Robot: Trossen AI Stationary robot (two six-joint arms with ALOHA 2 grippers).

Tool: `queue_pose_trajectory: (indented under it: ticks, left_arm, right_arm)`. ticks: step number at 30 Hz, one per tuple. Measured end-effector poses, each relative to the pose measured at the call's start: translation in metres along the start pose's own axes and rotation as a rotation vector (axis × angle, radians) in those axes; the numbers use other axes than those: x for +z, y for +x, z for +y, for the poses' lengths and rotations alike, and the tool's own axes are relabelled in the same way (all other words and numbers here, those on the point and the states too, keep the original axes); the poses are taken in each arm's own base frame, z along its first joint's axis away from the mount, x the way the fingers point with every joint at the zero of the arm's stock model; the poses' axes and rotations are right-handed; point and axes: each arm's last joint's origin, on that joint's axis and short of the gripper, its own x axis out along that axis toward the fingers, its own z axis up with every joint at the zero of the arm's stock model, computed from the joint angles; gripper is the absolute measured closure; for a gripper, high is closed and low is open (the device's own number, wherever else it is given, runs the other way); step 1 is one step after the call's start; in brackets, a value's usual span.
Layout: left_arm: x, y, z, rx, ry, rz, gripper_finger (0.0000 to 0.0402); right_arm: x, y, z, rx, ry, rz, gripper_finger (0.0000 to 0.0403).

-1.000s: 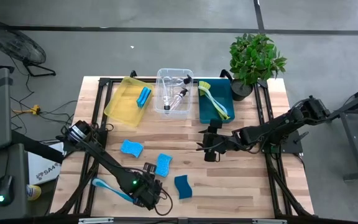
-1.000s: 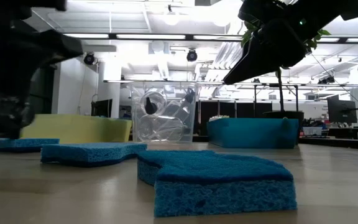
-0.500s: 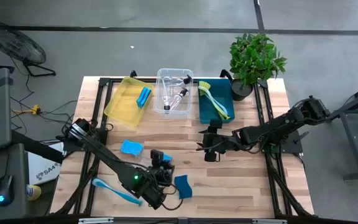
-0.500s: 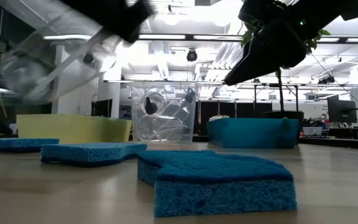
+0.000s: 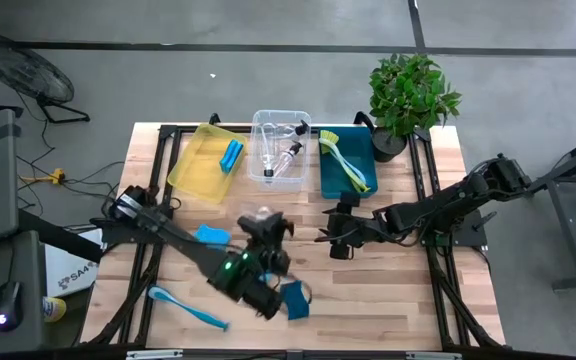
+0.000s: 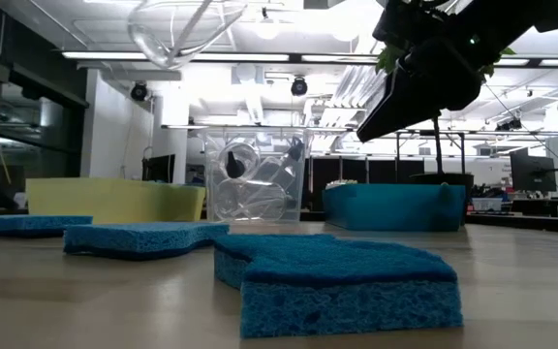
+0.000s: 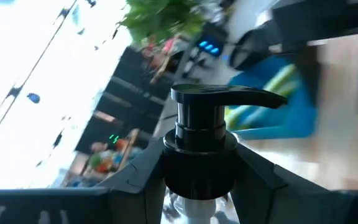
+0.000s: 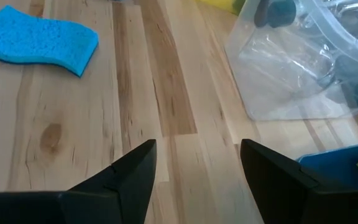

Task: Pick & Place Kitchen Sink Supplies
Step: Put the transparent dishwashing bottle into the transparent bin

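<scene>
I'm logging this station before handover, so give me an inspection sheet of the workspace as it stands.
Surface: light wooden slatted table, dry.
Job's things: clear plastic pump bottle with black top lifted by left claw; blue sponges on the table; blue long-handled dish brush near the front edge.
Clutter: yellow bin, clear bin, teal bin.
Grippers: right claw open, above bare table.
Cables: loose ones on floor.
Surroundings: potted green plant.

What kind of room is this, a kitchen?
Probably not; it looks like a lab or workshop. A bare wooden table stands on grey concrete floor, and strip ceiling lights and desks with monitors fill the hall behind.
</scene>
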Motion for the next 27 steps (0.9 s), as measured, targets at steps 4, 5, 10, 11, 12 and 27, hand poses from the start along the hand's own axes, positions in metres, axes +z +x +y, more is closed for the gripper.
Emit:
queue_pose_trajectory:
  ticks: [4, 5, 10, 11, 12, 27]
  left_arm:
    - [0.005, 0.031, 0.013, 0.064, -0.044, 0.063, 0.0260]
    - [0.005, 0.040, 0.016, 0.069, -0.054, 0.082, 0.0260]
    - [0.007, 0.081, 0.033, 0.058, -0.122, 0.179, 0.0260]
    - [0.006, 0.088, 0.036, 0.050, -0.141, 0.197, 0.0260]
    - [0.006, 0.095, 0.039, 0.039, -0.155, 0.213, 0.0261]
    - [0.014, 0.179, 0.119, -0.063, -0.465, 0.310, 0.0263]
  right_arm:
    - [-0.001, 0.000, 0.000, -0.001, 0.005, 0.012, 0.0176]
    - [-0.002, 0.000, 0.000, -0.002, 0.007, 0.017, 0.0176]
    - [-0.006, 0.000, -0.001, -0.010, 0.018, 0.053, 0.0176]
    - [-0.007, 0.000, -0.001, -0.015, 0.022, 0.064, 0.0176]
    - [-0.008, 0.000, -0.002, -0.021, 0.027, 0.072, 0.0176]
    - [-0.014, -0.001, -0.003, -0.043, 0.040, 0.123, 0.0176]
